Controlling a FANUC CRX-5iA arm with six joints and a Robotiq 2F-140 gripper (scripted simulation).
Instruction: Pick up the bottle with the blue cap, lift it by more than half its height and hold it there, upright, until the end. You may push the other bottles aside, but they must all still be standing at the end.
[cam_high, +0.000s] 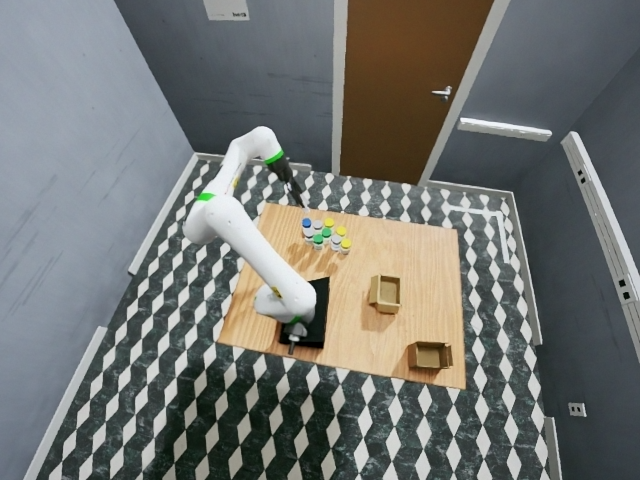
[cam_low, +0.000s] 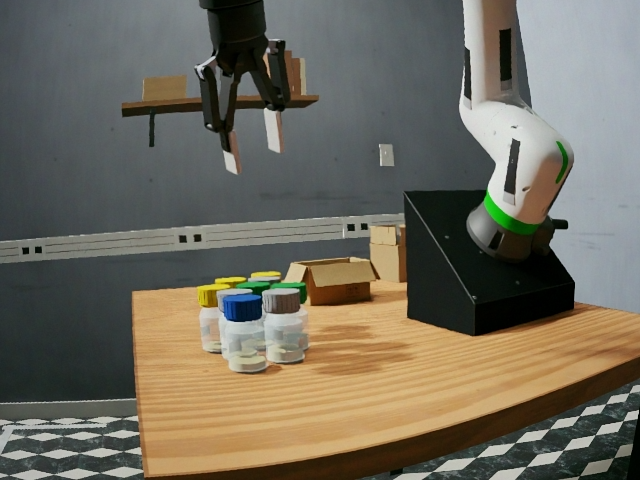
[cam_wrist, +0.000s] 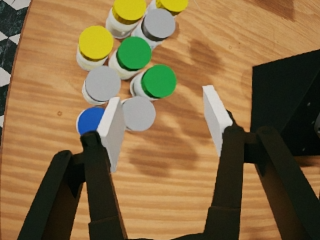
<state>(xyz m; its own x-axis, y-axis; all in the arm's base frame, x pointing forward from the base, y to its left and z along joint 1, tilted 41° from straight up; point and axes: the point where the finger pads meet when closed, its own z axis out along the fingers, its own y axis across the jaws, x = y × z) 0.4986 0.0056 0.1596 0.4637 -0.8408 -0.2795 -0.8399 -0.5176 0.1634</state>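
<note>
One blue-capped bottle (cam_low: 242, 333) stands well below the open tool (cam_low: 253, 145).

The arm (cam_low: 509, 139) has smooth white rounded shells with bright green rings at the joints, dark grey rectangular patches along its sides and a grey collar at its foot. It stands on a black wedge-shaped base (cam_low: 439, 289). The gripper (cam_low: 253, 144) is black, with linked bars ending in pale flat fingers (cam_low: 273, 130).

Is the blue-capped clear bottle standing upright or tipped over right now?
Upright. The blue-capped clear bottle stands on its base on the wooden table, cap on top.
</note>
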